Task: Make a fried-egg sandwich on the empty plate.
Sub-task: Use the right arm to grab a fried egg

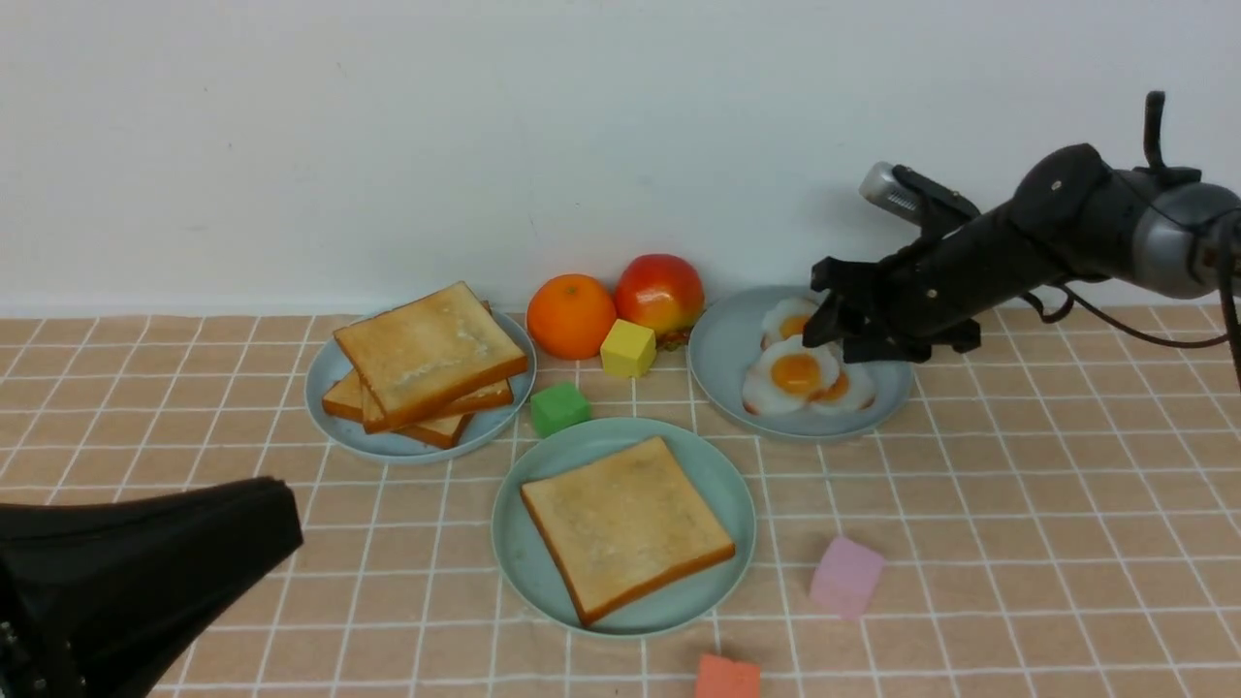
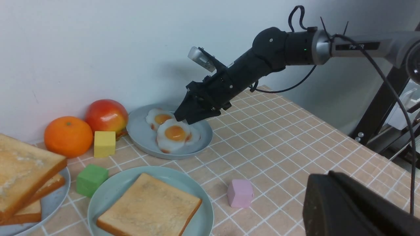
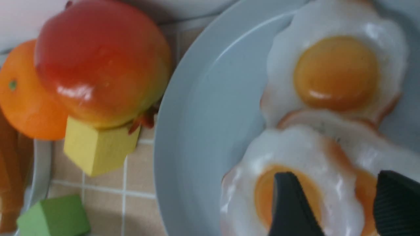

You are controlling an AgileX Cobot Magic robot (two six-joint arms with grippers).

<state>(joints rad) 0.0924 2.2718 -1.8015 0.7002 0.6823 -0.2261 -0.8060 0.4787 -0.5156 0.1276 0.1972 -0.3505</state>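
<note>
The mint-green plate sits front and centre with one toast slice lying flat on it. More toast slices are stacked on a grey-blue plate at the left. Three overlapping fried eggs lie on the right grey-blue plate. My right gripper hangs open just over them. In the right wrist view its fingertips show over the eggs, with nothing gripped. My left gripper is shut and empty, high at the near left, away from the plates.
An orange, an apple and a yellow cube sit by the wall between the two grey-blue plates. A green cube lies behind the mint plate. A pink cube and a red-orange cube lie near the front.
</note>
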